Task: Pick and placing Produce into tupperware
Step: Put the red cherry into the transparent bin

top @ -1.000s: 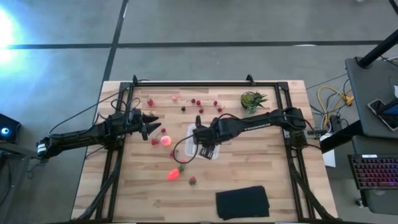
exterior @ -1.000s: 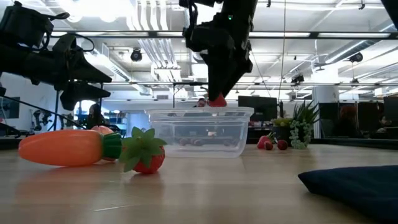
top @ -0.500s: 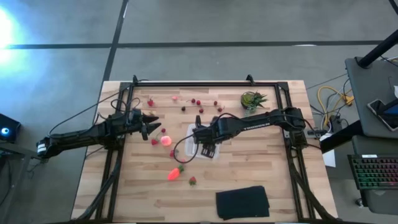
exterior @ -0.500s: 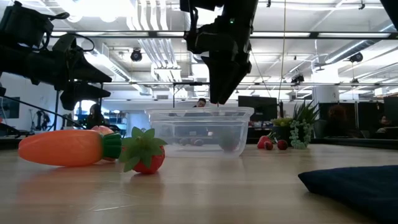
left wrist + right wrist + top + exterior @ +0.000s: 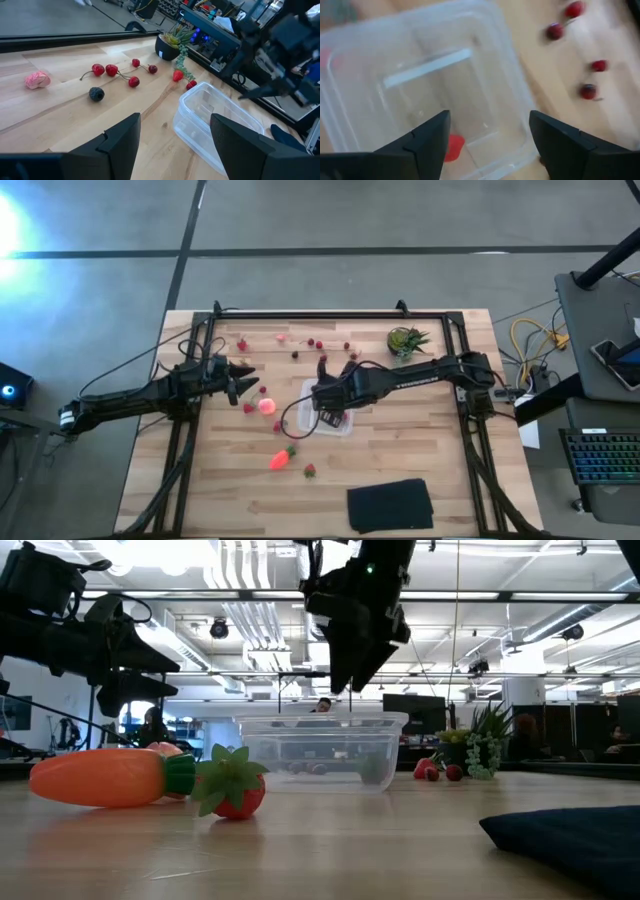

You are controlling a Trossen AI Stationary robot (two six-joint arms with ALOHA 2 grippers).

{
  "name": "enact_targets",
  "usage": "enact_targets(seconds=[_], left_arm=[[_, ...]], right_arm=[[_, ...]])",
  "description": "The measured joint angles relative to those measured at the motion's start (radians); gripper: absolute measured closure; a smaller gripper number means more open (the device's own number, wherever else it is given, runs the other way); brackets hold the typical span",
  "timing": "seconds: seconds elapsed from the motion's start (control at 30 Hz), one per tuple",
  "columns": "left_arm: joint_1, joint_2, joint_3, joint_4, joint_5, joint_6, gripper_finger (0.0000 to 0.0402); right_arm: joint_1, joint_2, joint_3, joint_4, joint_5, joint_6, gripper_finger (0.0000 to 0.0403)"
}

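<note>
Tupperware: one clear container [image 5: 330, 416] is set near the table's middle, under the right gripper; it is seen side-on in the low view [image 5: 322, 751] and from above in the right wrist view [image 5: 420, 85].
Piece inside: one red piece [image 5: 452, 147] is seen on the container floor in the right wrist view; the high view shows it beside the arm.
Right gripper: [image 5: 327, 392] is held above the container, fingers spread apart, nothing between them; the gap is shown by the right wrist view.
Left gripper: [image 5: 240, 381] is held over the table's left part, well apart from the container; its fingers are parted and empty, as shown by the left wrist view.
Carrot: one orange piece with a green top [image 5: 280, 458] is laid on the near-left boards; in the low view [image 5: 110, 777] it lies on its side.
Round fruit: one pink-orange fruit [image 5: 266, 406] is placed just beside the left gripper.
Berries: about nine small red and dark pieces [image 5: 312, 343] are scattered along the far side in the high view; eight [image 5: 111, 70] are counted in the left wrist view, one of them black.
Strawberry: one [image 5: 240, 796] is found near the carrot's leaves in the low view.
Potted plant: one [image 5: 404, 340], far right.
Black cloth: one [image 5: 390, 505], near edge.
</note>
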Motion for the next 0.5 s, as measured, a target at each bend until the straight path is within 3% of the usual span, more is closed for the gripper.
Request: enact_targets(seconds=[0.27,0.5], left_arm=[[0.0,0.0,0.0,0.0,0.0,0.0,0.0175],[0.0,0.001,0.0,0.0,0.0,0.0,0.0175]], right_arm=[[-0.087,-0.078,0.0,-0.206,0.055,0.275,0.0145],[-0.163,-0.083,-0.009,-0.36,-0.023,0.428,0.0145]])
